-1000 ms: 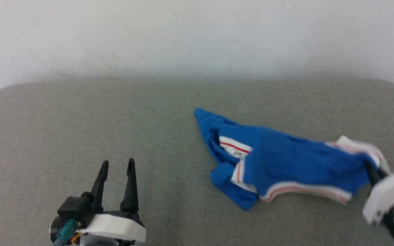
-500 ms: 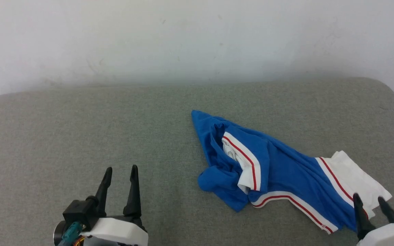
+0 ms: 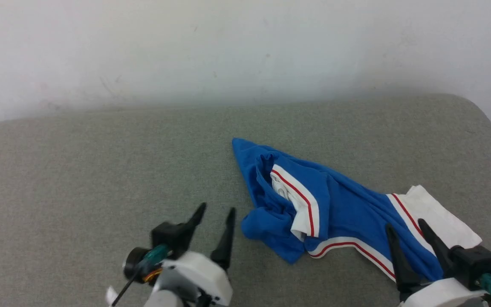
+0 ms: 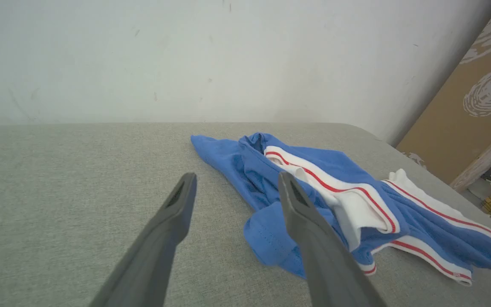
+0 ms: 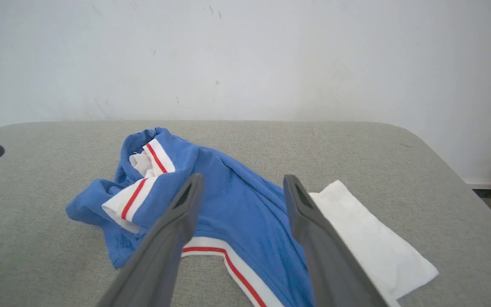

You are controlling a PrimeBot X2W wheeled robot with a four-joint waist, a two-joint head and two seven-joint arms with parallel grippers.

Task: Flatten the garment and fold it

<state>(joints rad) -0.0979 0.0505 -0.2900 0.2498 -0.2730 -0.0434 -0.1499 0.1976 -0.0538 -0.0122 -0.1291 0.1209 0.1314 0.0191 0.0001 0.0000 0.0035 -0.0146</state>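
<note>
Grey woven fabric covers the table [image 3: 79, 170], which has rounded far corners and carries everything in sight. At its near edge, a little left of the middle, the left gripper [image 3: 217, 207] hangs with its two dark fingers spread apart and nothing between them. Its tips point toward the far right and sit just beside the bunched blue lump at the garment's left end, without touching it. Near the near right corner, the right gripper [image 3: 404, 224] also has its fingers spread wide and grips nothing. In the head view the tips overlap the garment's near right end, by the white-and-red stripe trim. Whether they touch the cloth I cannot tell.

The garment [image 3: 348, 204] lies crumpled on the right half of the table, unfolded and not flat. Its blue body runs from the bunched lump near the middle out toward the right edge. A white sleeve end [image 3: 437, 217] lies flat on the fabric at that right end, just beside the right gripper's fingers. A striped collar or cuff is folded up in the middle of the heap, with white lining showing inside. One blue corner tapers to a point toward the far edge, close to the table's centre line.

Beyond the far edge stands a plain white wall [image 3: 228, 51] with faint scuffs. Past the right edge, the left wrist view shows a leaning brown panel [image 4: 463, 106] with pale swirl marks.
</note>
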